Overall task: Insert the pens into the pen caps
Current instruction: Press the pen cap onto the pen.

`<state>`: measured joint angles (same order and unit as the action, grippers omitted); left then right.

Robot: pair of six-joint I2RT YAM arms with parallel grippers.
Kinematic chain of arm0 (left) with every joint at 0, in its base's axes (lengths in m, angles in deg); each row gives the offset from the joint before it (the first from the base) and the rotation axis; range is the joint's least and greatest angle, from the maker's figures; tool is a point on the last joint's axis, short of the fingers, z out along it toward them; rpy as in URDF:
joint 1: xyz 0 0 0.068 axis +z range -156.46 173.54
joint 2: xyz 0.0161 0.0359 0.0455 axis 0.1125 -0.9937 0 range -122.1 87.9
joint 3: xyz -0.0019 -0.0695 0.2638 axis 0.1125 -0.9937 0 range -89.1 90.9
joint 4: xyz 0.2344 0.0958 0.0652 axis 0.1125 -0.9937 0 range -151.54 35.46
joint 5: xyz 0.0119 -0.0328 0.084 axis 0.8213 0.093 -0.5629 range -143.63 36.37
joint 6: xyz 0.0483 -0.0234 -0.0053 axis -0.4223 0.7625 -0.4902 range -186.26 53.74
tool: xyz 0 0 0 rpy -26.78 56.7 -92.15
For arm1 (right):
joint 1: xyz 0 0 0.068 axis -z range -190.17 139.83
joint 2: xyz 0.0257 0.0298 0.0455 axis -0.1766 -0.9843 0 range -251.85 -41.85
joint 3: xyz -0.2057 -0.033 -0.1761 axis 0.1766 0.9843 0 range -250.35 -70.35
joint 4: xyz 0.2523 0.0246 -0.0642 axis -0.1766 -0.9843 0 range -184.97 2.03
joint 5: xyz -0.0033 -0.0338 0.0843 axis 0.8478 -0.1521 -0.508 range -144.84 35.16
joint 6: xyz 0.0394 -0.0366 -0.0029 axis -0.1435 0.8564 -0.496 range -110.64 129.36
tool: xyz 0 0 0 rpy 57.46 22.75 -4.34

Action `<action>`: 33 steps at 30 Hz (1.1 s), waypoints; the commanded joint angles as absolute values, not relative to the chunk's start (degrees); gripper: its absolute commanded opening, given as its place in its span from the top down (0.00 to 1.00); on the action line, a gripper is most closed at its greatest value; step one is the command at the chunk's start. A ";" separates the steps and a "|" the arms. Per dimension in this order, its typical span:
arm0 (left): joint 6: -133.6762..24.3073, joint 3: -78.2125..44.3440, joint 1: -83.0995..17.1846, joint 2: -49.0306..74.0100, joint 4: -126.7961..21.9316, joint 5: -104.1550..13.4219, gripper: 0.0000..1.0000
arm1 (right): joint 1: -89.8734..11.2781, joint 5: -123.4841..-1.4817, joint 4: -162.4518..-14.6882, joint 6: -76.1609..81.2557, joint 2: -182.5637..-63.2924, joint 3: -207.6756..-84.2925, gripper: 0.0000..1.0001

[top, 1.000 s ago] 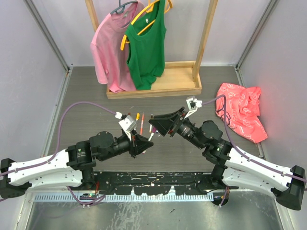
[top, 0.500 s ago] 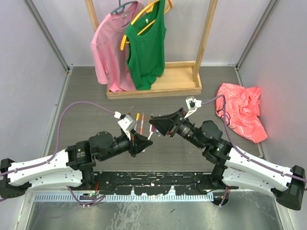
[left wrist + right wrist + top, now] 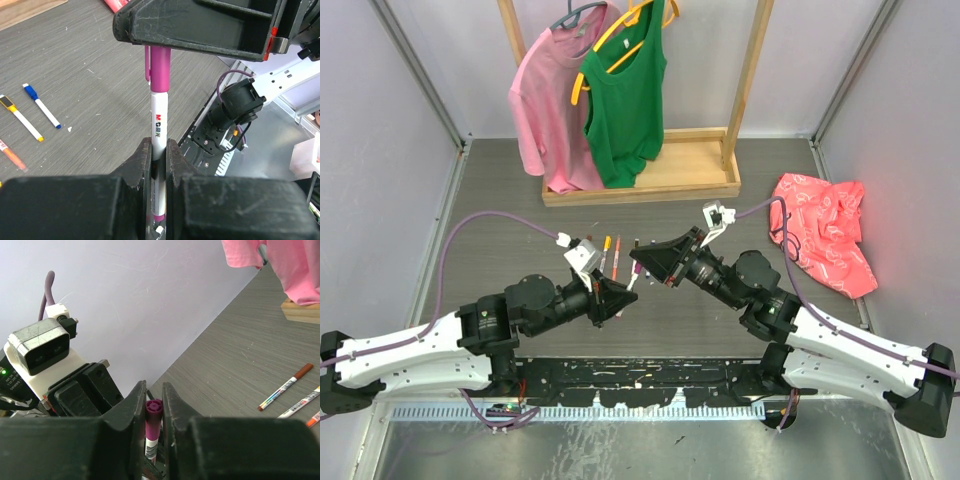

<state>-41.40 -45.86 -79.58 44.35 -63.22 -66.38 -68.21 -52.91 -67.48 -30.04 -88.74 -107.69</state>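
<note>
Left tool (image 3: pixel 159 157): jaws pressing together on the white barrel of a magenta pen (image 3: pixel 158 117), gripping it low down. The pen is standing off the bench (image 3: pixel 520 200), running up the centre of the left wrist view. Barrel print is showing just above the fingers.

Right tool (image 3: pixel 153 392): fingers are pinching the magenta cap (image 3: pixel 160 67) sitting on the pen's far end. In the right wrist view both fingers are lying against the cap's sides, end face showing btwn them. The cap's clip is sticking out at frame left in the left wrist view.

Top view: the two tools are meeting nose to nose at frame centre, above the bench.

Loose stock on the bench, left wrist view, left edge: blue-capped pen (image 3: pixel 42 105) and yellow-capped pen (image 3: pixel 21 118) lying side by side, approx. parallel, not touching. Right wrist view, right edge: brown-capped pen (image 3: pixel 285 387) lying flat, two more just beside it, partly cut off.

Red cloth (image 3: pixel 825 230) is lying at the bench's right side.
</note>
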 commanded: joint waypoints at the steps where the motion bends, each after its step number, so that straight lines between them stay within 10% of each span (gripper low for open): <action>1: -41.30 -43.55 -79.60 45.38 -60.60 -68.15 1.00 | -68.34 -54.13 -66.24 -29.76 -88.81 -108.30 0.88; 6: -41.32 -42.92 -79.63 45.42 -59.30 -70.40 1.00 | -68.30 -54.49 -69.23 -28.88 -89.67 -109.34 1.00; 33: -54.81 -21.81 -78.35 41.25 -52.51 -79.65 1.00 | -85.90 -47.47 -65.30 -32.56 -105.26 -101.80 1.00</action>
<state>-50.82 -31.61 -79.95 41.18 -78.68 -74.21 -77.68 -36.19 -50.22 -30.14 -97.72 -107.39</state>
